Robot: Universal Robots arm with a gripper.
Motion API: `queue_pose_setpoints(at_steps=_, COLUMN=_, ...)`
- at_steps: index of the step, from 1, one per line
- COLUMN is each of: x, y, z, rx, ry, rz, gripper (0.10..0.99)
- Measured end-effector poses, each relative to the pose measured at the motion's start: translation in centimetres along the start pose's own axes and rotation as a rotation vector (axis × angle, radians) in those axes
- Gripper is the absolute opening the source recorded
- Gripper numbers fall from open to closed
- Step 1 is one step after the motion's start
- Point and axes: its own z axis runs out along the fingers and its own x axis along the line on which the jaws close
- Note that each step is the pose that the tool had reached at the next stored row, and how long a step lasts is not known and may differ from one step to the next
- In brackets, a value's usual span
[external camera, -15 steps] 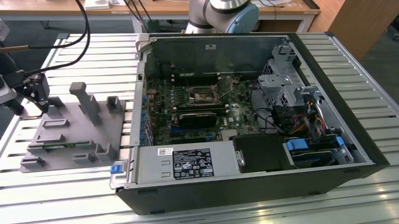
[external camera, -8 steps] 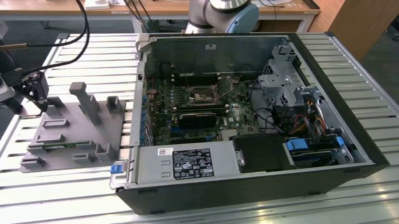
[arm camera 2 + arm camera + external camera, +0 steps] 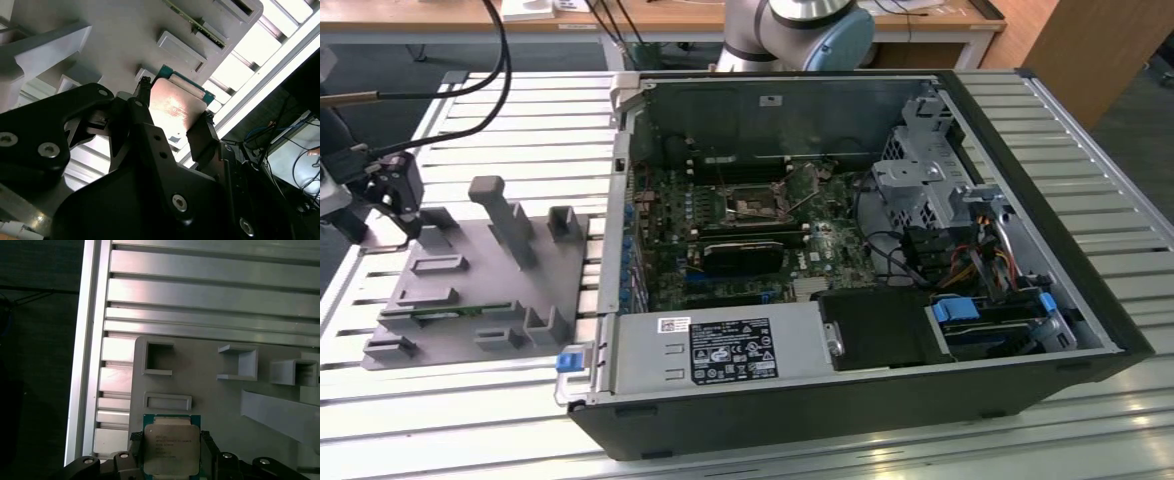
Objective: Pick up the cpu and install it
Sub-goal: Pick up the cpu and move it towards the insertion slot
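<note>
So far only the grasp: at the first wrist view's lower centre the gripper (image 3: 171,441) clamps the cpu (image 3: 171,451) at the grey tray (image 3: 225,407); not yet installed

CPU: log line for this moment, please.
gripper: shut on cpu | place: over tray | lifted: cannot tell

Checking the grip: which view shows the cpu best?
First wrist view: the cpu faces the camera square-on, fingers at two sides. Second wrist view shows it slanted, with glare. In the exterior view it is too small to tell.
</note>
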Motion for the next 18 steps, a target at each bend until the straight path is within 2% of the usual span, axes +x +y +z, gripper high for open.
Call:
queue_pose_setpoints(at_steps=5, x=0.0, y=0.04, z=-0.3, rx=0.0, ry=0.0, rz=0.0, gripper=0.541)
queue_pose_setpoints(at_steps=11, x=-0.03, y=0.18, z=-1.57, rx=0.0, ry=0.0, rz=0.0, gripper=0.541)
queue_pose_setpoints(at_steps=18, x=-0.04, y=0.26, z=-2.53, rx=0.0, ry=0.0, rz=0.0, gripper=0.541)
